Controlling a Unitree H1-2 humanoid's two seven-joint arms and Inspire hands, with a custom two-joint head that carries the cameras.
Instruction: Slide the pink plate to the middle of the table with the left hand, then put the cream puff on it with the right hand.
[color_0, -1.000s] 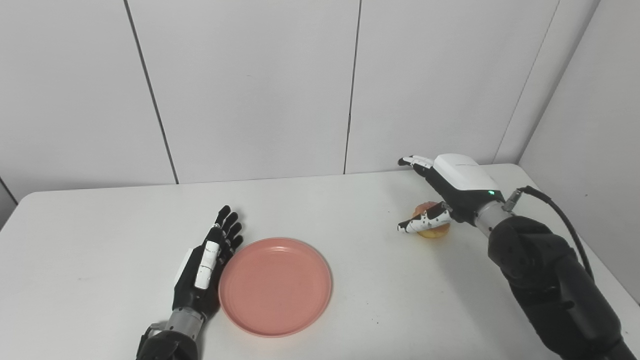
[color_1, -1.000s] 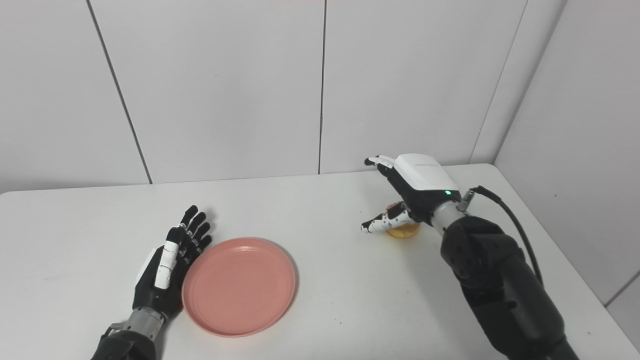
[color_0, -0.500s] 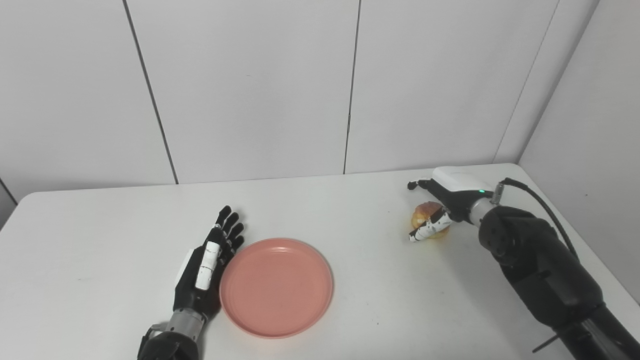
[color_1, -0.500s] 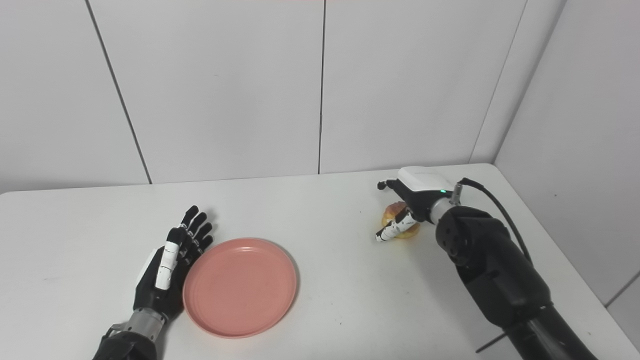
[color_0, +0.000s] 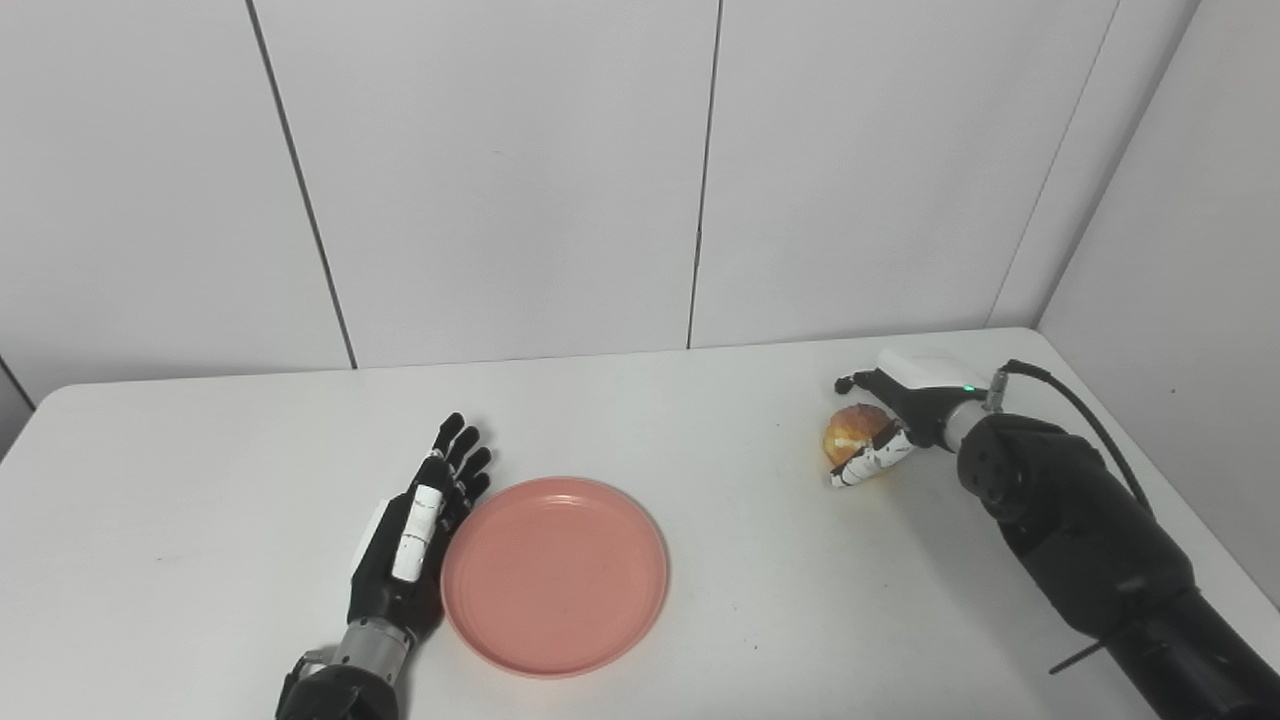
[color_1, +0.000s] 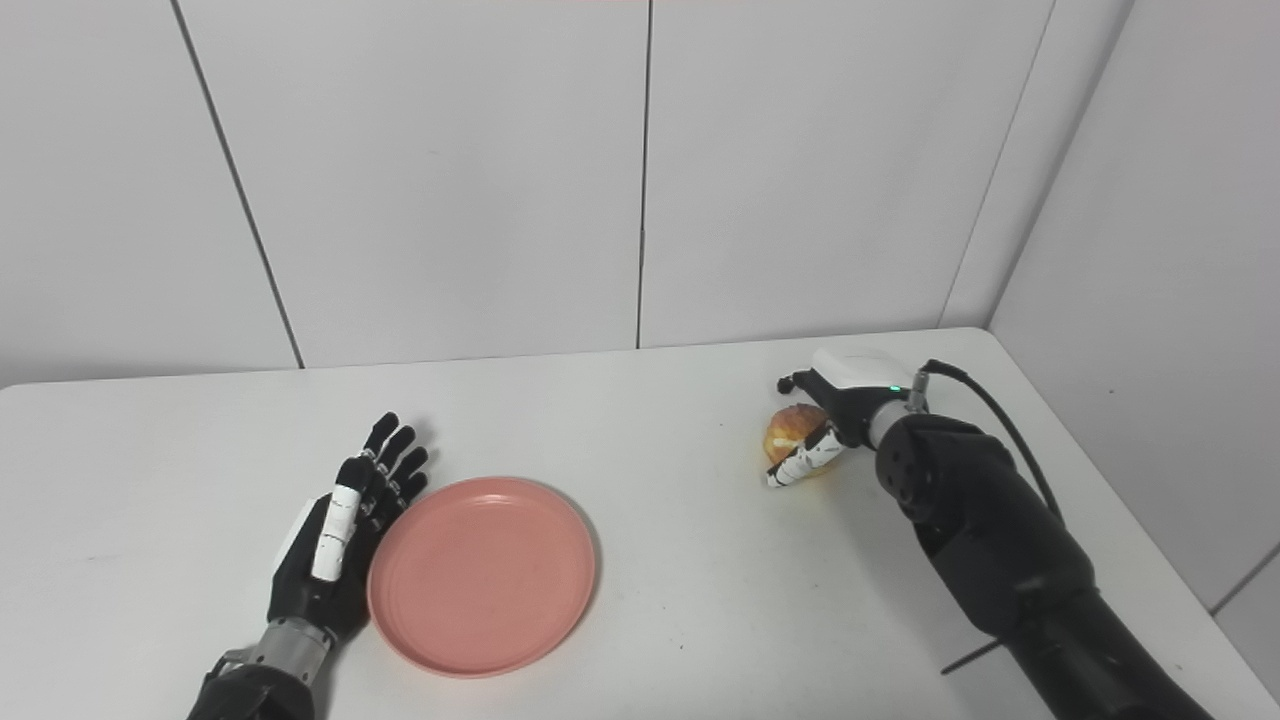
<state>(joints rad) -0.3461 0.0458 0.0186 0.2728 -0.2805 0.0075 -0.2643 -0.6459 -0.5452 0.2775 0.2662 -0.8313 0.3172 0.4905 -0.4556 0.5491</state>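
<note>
Right hand (color_0: 893, 425) open, fingers cupped around cream puff (color_0: 853, 431), not yet closed. Puff looked light, soft, crushable; side grip, gentle. Left hand (color_0: 410, 535) open, flat beside pink plate (color_0: 555, 573) on bench (color_0: 200, 480).

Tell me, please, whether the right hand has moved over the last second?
Yes. The right hand has dropped from above the cream puff to table level and shifted right, its fingers now around the puff.
</note>
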